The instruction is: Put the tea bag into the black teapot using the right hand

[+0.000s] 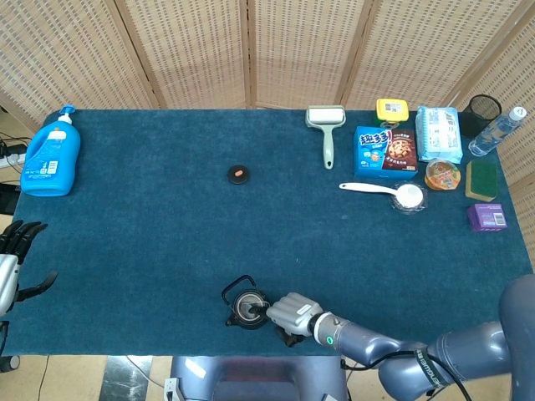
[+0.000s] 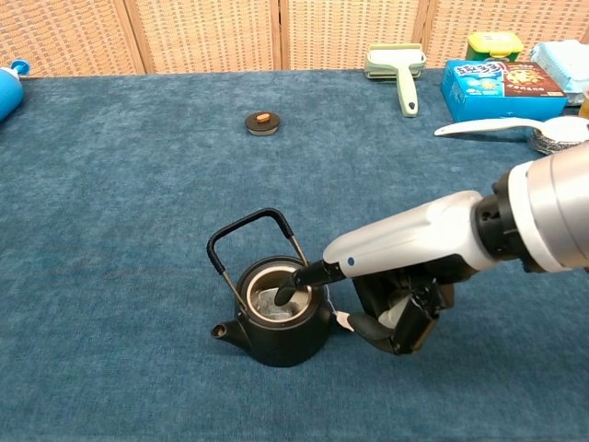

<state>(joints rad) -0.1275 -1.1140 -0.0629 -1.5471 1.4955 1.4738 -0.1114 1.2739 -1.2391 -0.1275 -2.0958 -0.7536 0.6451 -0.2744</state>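
Right hand (image 2: 405, 304) has one finger poked into small black iron teapot (image 2: 276, 318), pressing pale mesh tea bag (image 2: 273, 300) down w/ nothing gripped; pulling out could drag bag back or tip pot

The teapot (image 2: 273, 318) stands at the near edge of the table (image 1: 167, 242), near its centre. The tea bag (image 2: 274, 301) lies inside the teapot opening, and its tag (image 2: 344, 320) hangs outside against the pot's right side. The right hand (image 2: 398, 295) sits just right of the teapot, with a fingertip (image 2: 287, 295) reaching into the opening. The teapot lid (image 2: 262, 122) lies well behind the pot. The detergent bottle (image 1: 51, 155) stands at the far left; the left hand (image 1: 12, 261) is at the left table edge. The lint roller (image 1: 326, 129), biscuit box (image 1: 385, 150) and spoon (image 1: 383, 191) lie at the far right.
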